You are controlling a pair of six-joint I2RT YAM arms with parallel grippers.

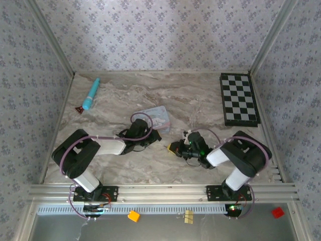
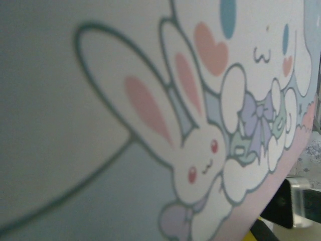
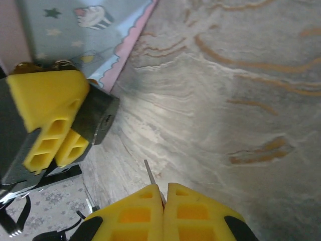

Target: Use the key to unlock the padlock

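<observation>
The padlock (image 3: 102, 119), a small black block with a silvery keyhole face, is clamped between the yellow fingers (image 3: 47, 103) of my left gripper (image 1: 153, 136), which is shut on it just in front of the tin. My right gripper (image 3: 164, 193) is shut on the key (image 3: 149, 173). Its thin metal blade sticks out from between the yellow pads and points towards the padlock's face. A short gap of bare table separates the blade tip from the padlock. In the top view, my right gripper (image 1: 175, 148) sits just right of the left one.
The pale blue cartoon-printed tin (image 1: 157, 118) lies right behind the left gripper, and its lid (image 2: 150, 100) blocks most of the left wrist view. A checkerboard (image 1: 239, 99) lies at the back right and a blue tube (image 1: 91, 94) at the back left. Patterned walls enclose the marble table (image 1: 200, 95).
</observation>
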